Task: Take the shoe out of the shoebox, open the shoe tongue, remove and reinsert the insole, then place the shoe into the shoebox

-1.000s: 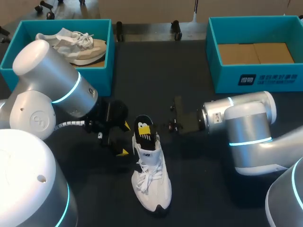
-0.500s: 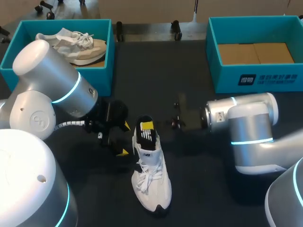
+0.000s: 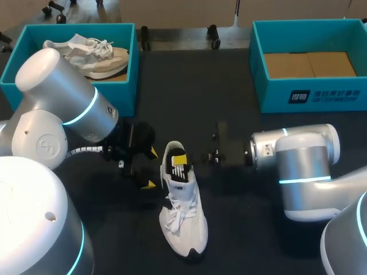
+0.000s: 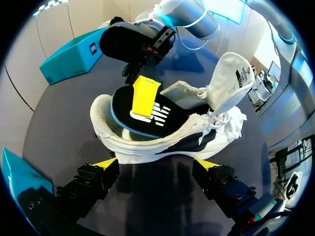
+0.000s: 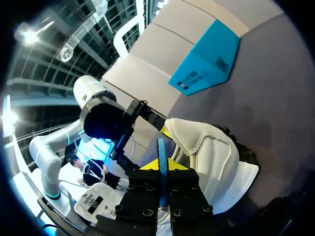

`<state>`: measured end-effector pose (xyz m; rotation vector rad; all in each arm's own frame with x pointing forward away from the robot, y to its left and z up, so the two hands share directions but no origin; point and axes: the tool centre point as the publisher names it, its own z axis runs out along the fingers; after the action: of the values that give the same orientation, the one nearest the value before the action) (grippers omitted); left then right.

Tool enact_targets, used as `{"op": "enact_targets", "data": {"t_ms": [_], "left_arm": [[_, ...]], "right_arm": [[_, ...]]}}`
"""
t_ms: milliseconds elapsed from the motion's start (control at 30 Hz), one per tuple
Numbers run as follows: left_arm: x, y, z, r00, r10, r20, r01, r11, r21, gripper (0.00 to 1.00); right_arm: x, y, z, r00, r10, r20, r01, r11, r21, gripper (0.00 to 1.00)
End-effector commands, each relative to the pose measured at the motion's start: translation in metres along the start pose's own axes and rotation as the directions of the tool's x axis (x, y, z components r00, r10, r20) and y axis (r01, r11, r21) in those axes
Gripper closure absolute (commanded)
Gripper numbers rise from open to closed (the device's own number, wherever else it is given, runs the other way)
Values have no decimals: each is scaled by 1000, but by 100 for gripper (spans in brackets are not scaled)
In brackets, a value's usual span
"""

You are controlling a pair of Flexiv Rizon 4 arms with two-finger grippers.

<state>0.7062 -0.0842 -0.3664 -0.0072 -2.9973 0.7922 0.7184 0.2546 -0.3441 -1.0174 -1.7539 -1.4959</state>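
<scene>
A white shoe (image 3: 183, 212) stands on the dark table, toe toward the front edge, its tongue (image 4: 231, 73) folded up and forward. A black insole (image 4: 152, 115) with a blue edge lies slanted in the heel opening. My right gripper (image 3: 179, 158) comes in from the right and is shut on the insole's edge (image 5: 161, 162), one yellow fingertip (image 4: 144, 96) flat on top of it. My left gripper (image 3: 150, 168) stands open just left of the heel, and its yellow tips (image 4: 106, 162) point at the shoe's side without touching it.
A teal shoebox (image 3: 133, 69) at the back left holds a beige shoe (image 3: 92, 54). A second teal box (image 3: 309, 97) at the back right shows only its cardboard bottom. My left arm's elbow (image 3: 57, 91) bulks over the left side.
The right gripper closed on the insole, which went from sticking up out of the heel to lying lower inside the shoe. The right wrist drew slightly right. The left arm kept still.
</scene>
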Motion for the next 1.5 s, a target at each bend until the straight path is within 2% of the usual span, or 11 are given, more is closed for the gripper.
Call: {"op": "enact_targets", "data": {"t_ms": [33,300,333,367,467,733,933,1000,1100,1500], "left_arm": [[1,1,0,1000,1,2,-1,1000,1,0],[1,1,0,1000,1,2,-1,1000,1,0],[1,1,0,1000,1,2,-1,1000,1,0],[1,1,0,1000,1,2,-1,1000,1,0],[1,1,0,1000,1,2,-1,1000,1,0],[1,1,0,1000,1,2,-1,1000,1,0],[1,1,0,1000,1,2,-1,1000,1,0],[1,1,0,1000,1,2,-1,1000,1,0],[1,1,0,1000,1,2,-1,1000,1,0],[1,1,0,1000,1,2,-1,1000,1,0]], "right_arm": [[2,-6,7,1000,6,20,-7,1000,21,100],[3,-9,7,1000,3,21,-3,1000,30,99],[4,-8,8,1000,-5,23,4,999,33,80],[5,-7,8,1000,-14,24,13,999,37,69],[8,-3,7,999,-34,26,33,998,44,61],[13,4,8,996,-78,33,76,995,65,64],[12,10,7,995,-96,26,94,993,75,72],[10,12,6,995,-96,21,94,993,75,79],[5,12,3,997,-79,14,78,995,62,100],[0,-8,6,1000,-19,17,19,999,25,100]]}}
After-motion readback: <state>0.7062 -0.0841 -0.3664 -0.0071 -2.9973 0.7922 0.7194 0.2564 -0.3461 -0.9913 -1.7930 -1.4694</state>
